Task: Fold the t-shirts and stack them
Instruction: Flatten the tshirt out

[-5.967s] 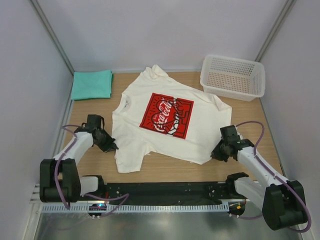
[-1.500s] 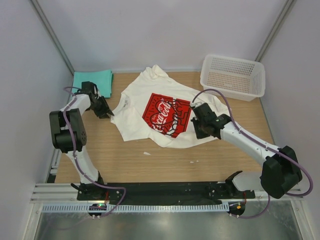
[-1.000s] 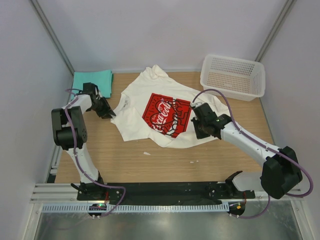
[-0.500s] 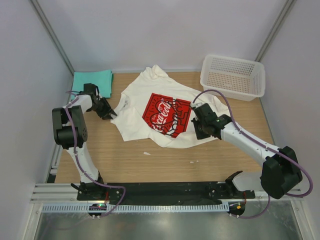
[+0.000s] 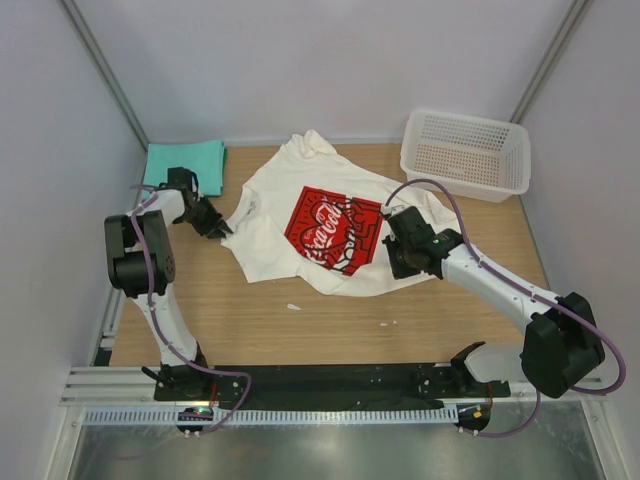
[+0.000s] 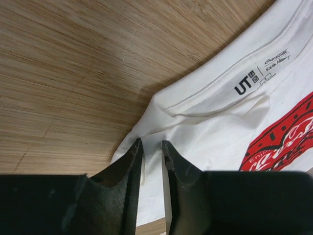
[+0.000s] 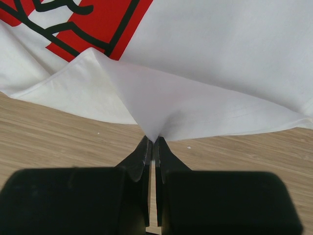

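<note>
1. Near hem of white t-shirt now folded up, unlike six seconds back; shirt lies mid-table.
2. Folded teal t-shirt: far-left corner.
3. Right pincer: closed tight, pinching a fold of the white t-shirt.
4. Left pincer: slightly parted, straddling its collar-side edge.

Bright, even light falls from overhead; the wooden table shows only faint, soft shadows beside the arms; the top view is sharp throughout; the metal strip along the table's near edge carries a dull sheen; in both wrist views the black fingers loom blurred and underexposed, while the white t-shirt stays crisp and bright, with a soft grey shadow edging it on the wood.
</note>
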{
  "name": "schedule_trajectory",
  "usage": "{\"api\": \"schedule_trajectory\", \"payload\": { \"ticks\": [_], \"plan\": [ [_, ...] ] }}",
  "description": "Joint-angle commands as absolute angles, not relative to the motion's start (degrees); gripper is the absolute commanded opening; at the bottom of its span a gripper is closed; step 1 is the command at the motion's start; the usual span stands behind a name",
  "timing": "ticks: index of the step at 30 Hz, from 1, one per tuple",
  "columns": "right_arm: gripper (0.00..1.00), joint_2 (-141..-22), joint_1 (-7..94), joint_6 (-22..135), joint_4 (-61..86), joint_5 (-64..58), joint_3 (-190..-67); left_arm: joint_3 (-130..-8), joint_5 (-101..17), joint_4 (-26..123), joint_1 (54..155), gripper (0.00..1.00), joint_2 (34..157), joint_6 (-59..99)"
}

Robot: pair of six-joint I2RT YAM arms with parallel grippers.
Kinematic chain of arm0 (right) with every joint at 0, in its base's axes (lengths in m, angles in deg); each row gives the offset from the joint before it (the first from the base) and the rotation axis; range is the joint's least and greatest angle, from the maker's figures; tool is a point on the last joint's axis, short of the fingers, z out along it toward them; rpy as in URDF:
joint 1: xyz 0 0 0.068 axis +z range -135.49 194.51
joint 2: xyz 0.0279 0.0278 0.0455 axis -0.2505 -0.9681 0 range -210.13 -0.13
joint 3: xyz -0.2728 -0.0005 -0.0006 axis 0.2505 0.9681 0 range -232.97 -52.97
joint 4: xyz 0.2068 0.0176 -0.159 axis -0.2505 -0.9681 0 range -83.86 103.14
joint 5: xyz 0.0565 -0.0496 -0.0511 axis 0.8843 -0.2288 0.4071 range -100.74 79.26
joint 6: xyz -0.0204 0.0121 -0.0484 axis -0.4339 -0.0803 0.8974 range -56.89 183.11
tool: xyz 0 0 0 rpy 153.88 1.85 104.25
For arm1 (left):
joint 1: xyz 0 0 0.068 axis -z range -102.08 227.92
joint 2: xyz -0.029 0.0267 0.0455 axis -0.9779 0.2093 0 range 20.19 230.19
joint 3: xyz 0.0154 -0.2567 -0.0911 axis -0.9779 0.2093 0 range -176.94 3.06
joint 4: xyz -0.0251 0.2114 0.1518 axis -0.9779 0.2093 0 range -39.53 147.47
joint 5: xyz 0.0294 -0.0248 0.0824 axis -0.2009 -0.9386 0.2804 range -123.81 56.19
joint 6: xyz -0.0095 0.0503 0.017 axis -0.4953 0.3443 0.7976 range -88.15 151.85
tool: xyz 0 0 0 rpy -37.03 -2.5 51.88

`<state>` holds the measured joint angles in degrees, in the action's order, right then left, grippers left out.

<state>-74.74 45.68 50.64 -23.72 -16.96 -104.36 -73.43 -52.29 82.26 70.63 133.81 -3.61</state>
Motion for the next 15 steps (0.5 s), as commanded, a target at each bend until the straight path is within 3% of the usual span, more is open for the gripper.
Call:
{"api": "schedule_trajectory", "payload": {
  "ticks": [1,7,15],
  "plan": [
    [0.01,-73.7,45.4,50.7,-22.2,-16.6,-104.9,-75.0,-52.2,81.1,70.4,0.22,133.8,-3.3],
    [0.02,-73.7,45.4,50.8,-22.2,-16.5,-104.6,-76.3,-50.5,80.4,71.9,0.0,130.7,-2.2],
    [0.02,-74.4,45.3,50.6,-22.6,-17.2,-106.1,-75.3,-48.5,81.6,73.9,0.0,121.5,-2.2]
  ]
}}
